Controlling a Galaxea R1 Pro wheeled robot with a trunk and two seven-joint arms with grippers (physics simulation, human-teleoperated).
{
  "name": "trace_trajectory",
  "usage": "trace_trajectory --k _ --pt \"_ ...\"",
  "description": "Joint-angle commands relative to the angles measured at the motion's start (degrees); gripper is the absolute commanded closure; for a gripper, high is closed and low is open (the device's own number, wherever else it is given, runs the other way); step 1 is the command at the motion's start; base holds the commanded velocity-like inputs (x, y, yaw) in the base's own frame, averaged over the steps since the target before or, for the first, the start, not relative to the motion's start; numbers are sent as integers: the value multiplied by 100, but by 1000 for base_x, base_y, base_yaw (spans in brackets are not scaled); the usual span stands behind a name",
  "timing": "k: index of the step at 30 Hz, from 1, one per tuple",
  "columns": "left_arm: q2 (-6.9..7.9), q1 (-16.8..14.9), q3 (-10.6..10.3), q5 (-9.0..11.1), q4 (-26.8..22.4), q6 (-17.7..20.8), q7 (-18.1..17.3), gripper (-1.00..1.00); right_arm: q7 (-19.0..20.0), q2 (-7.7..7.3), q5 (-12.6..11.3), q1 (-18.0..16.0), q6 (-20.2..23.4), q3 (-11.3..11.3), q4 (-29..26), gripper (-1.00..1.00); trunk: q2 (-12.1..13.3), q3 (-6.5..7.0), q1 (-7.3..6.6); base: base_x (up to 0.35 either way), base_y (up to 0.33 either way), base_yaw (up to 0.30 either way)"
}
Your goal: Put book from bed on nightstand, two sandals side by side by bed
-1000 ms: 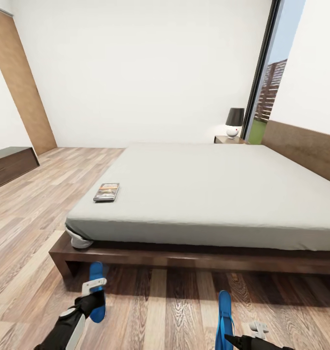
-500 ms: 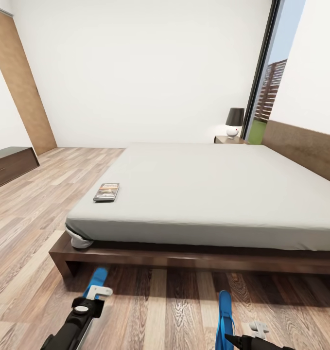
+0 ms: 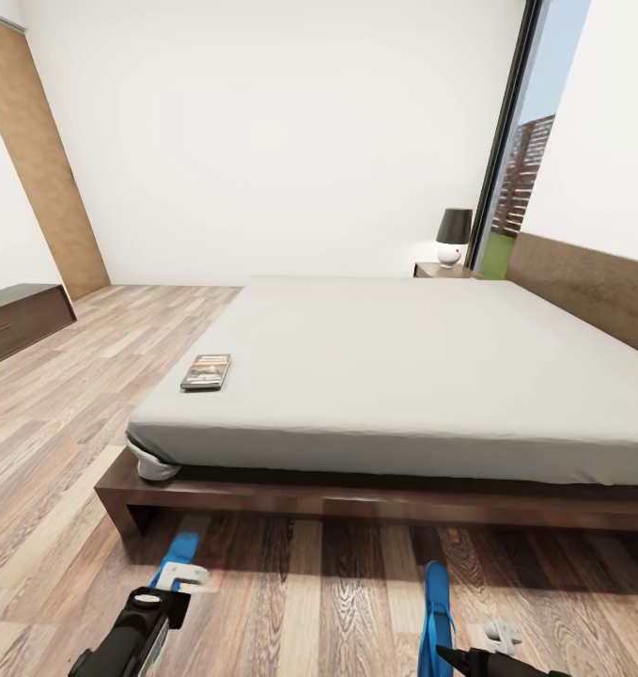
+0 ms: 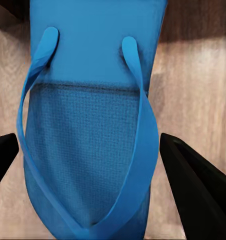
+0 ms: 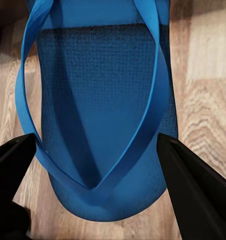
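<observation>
Both grippers' jaws stood wide: left gripper (image 4: 90, 165) held one sandal (image 4: 88, 120), right gripper (image 5: 95, 165) the other sandal (image 5: 100, 100).

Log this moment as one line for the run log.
left end effector: closed on left sandal | right end effector: closed on right sandal | book: on bed

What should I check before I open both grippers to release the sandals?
1. Left gripper closed on the left sandal: ok.
2. Right gripper closed on the right sandal: ok.
3. Fingers low enough to catch the soles rather than only the straps: cannot tell.
4. Sandals side by side: not ok, they are held well apart in the grippers.
5. Sandals next to the bed: not ok, both are still held in the grippers.
6. Book on a nightstand: not ok, it lies on the mattress.
</observation>
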Motion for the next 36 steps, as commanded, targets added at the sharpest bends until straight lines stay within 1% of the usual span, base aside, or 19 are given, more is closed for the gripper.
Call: trace_trajectory --k 1,2,4,6,8,9,10,12,16,19,20,21,22,24,27,28,30,31,36 --pt "45 -1 170 131 36 47 -229 100 45 4 44 -4 48 -52 -8 100 -2 -5 -1 0 0 0" --pt "69 -3 280 244 56 57 -398 100 45 3 44 -3 48 -53 -7 100 -2 -5 -1 0 0 0" --pt "87 -30 403 409 63 150 -607 100 48 2 44 -5 48 -54 -6 100 -2 -5 -1 0 0 0" --pt "102 -159 460 493 53 639 -715 100 52 2 44 -4 48 -55 -6 100 -2 -5 -1 0 0 0" --pt "109 -431 476 523 50 1097 -774 100 56 2 44 -4 48 -55 -9 100 -2 -5 -1 0 0 0" --pt "107 -592 482 538 49 1268 -797 100 59 2 44 -4 48 -55 -10 100 -2 -5 -1 0 0 0" --pt "95 -655 484 543 49 1322 -806 100 64 2 44 -5 48 -55 -11 100 -2 -5 -1 0 0 0" --pt "77 -721 486 553 58 1305 -811 100 68 2 44 -5 48 -55 -11 100 -2 -5 -1 0 0 0" --pt "64 -761 491 562 80 1012 -799 100 76 2 44 -5 53 -51 -7 100 -2 -5 -1 0 0 0" --pt "69 -766 501 563 95 955 -796 100 89 -8 35 -5 106 -95 -27 100 -2 -5 -1 0 0 0" --pt "69 -766 500 563 95 947 -796 100 106 -79 -27 -5 170 -120 -42 100 -2 -5 -1 0 0 0" --pt "70 -767 496 561 95 945 -796 100 134 -172 -145 -5 266 -138 -48 100 -2 -5 -1 0 0 0" --pt "70 -767 493 558 94 944 -796 100 172 -293 -338 -6 418 -153 -52 100 -2 -5 -1 0 0 0" --pt "70 -767 490 555 94 942 -796 100 315 -565 -917 -5 879 -168 -72 100 -2 -5 -1 0 0 0" --pt "70 -767 484 550 96 942 -795 100 632 -951 -1836 -7 1846 -175 -152 100 -2 -5 -1 0 0 0" --pt "69 -767 479 548 97 941 -795 100 723 -1061 -2069 -7 2160 -176 -230 100 -2 -5 -1 0 0 0" --pt "63 -767 473 545 100 945 -789 100 857 -1217 -2476 -7 2807 -176 -539 100 -2 -5 -1 0 0 0" --pt "60 -767 464 544 100 956 -787 100 887 -1252 -2595 -7 3022 -171 -662 100 -2 -5 -1 0 0 0" --pt "16 -767 453 545 101 979 -784 100 897 -1279 -2635 -7 3102 -177 -724 100 -163 -77 87 0 0 0"
